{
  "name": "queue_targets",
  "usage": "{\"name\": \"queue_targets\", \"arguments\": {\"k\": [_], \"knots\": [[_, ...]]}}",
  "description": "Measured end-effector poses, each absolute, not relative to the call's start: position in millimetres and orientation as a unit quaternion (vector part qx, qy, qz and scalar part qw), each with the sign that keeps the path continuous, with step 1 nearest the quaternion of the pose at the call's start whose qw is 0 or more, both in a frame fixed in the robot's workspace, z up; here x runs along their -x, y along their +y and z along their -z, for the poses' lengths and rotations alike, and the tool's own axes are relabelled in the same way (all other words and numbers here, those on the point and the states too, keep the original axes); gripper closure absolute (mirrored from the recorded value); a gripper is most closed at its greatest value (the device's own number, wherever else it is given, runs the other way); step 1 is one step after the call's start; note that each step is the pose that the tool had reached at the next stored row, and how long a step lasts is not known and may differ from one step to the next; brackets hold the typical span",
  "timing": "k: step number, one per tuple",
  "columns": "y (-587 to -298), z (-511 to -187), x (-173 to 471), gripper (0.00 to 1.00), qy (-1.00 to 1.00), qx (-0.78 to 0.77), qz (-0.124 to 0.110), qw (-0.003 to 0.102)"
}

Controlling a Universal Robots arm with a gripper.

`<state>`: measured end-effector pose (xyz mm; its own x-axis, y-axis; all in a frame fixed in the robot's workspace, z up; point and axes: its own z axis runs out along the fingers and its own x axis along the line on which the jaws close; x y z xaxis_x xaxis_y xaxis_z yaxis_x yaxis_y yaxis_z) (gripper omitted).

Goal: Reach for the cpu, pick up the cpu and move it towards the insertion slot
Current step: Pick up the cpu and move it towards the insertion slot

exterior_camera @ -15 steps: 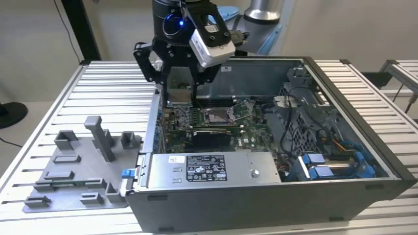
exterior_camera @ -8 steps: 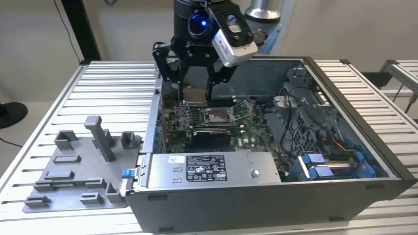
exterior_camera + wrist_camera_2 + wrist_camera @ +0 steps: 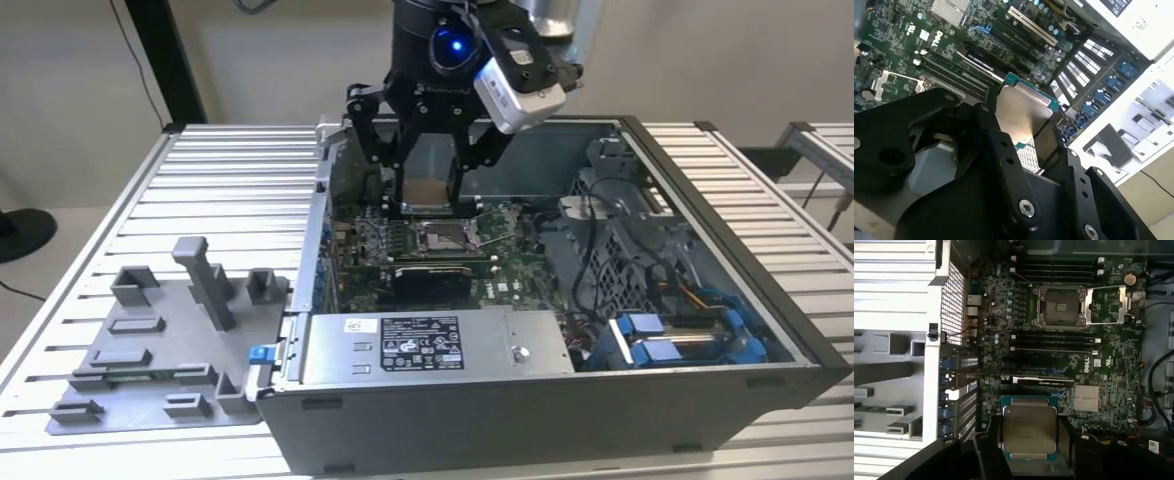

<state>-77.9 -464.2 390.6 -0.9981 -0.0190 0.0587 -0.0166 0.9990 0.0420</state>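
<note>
The cpu (image 3: 427,192), a thin pale silver square with a green rim, hangs inside the open computer case. My gripper (image 3: 427,198) is shut on it, with a black finger on either side. In both wrist views the cpu (image 3: 1029,426) (image 3: 1022,111) sits flat between the black fingers (image 3: 990,437). The insertion slot (image 3: 442,237), a silver-framed socket with a dark centre, lies open on the green board just below and in front of the held chip. In the first wrist view the insertion slot (image 3: 1060,305) is some way off from the chip, across the black memory slots.
The case walls (image 3: 310,240) ring the board. A silver power supply (image 3: 414,345) fills the case front, with blue drive brackets (image 3: 681,338) and cables on the exterior view's right. A grey fixture plate (image 3: 160,350) with blocks lies outside the case on the left. A finned heatsink (image 3: 1086,398) stands near the chip.
</note>
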Motion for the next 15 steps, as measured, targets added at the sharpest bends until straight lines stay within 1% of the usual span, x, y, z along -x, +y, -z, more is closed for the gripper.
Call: {"name": "queue_targets", "arguments": {"k": [15], "knots": [[-452.5,-390.3,44.3,1.0,-0.999,-0.009,0.021,0.03]]}}
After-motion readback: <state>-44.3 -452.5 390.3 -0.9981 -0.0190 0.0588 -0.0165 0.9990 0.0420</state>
